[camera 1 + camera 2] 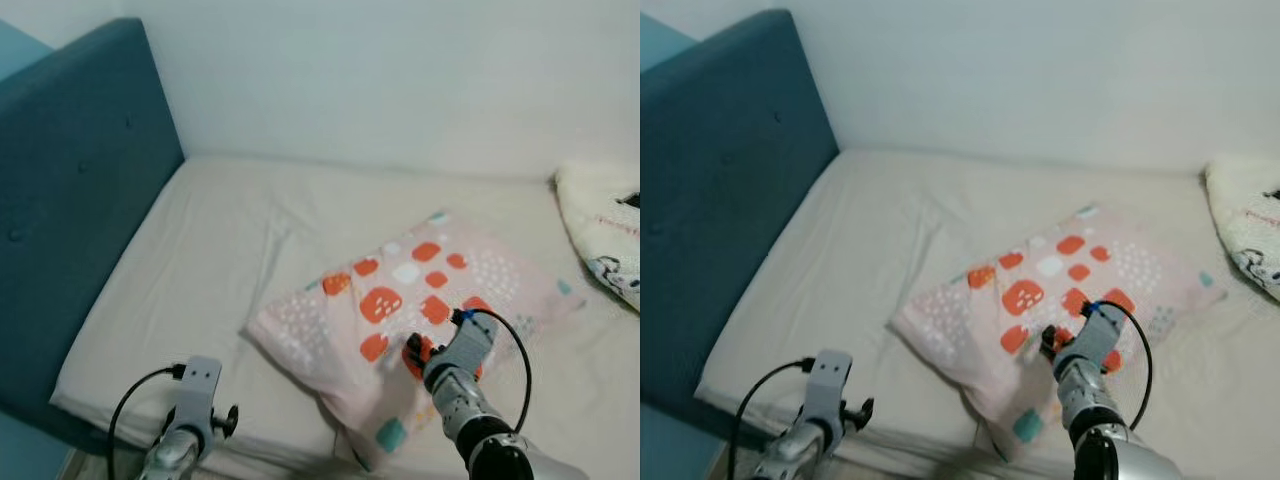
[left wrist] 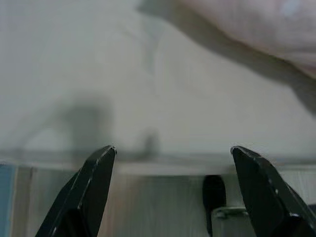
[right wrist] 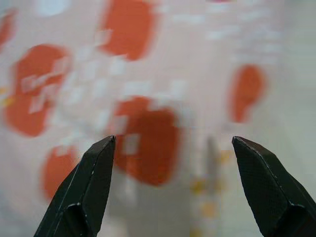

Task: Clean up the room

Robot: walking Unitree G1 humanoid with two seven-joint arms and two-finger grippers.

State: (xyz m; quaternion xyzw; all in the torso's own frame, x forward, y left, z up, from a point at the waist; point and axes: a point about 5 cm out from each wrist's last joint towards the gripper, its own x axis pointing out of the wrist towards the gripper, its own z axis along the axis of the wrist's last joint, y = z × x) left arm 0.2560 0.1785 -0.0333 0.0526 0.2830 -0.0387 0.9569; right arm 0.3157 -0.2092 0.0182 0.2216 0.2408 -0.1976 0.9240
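Note:
A pink pillow point(image 1: 400, 300) with orange and white blotches lies slanted across the middle of the bed point(image 1: 210, 250). My right gripper point(image 3: 173, 148) hovers open just above the pillow's near part point(image 3: 148, 98), nothing between its fingers. It shows over the pillow's near edge in the head views point(image 1: 425, 352). My left gripper point(image 2: 173, 150) is open and empty at the bed's front edge. Its wrist point(image 1: 195, 410) sits low at the near left, off the mattress.
A teal padded headboard point(image 1: 70, 200) runs along the left side. A white wall stands behind the bed. A white patterned blanket or cushion point(image 1: 605, 235) lies at the far right. Beige sheet lies bare left of the pillow. Wooden floor point(image 2: 148, 207) shows below the bed edge.

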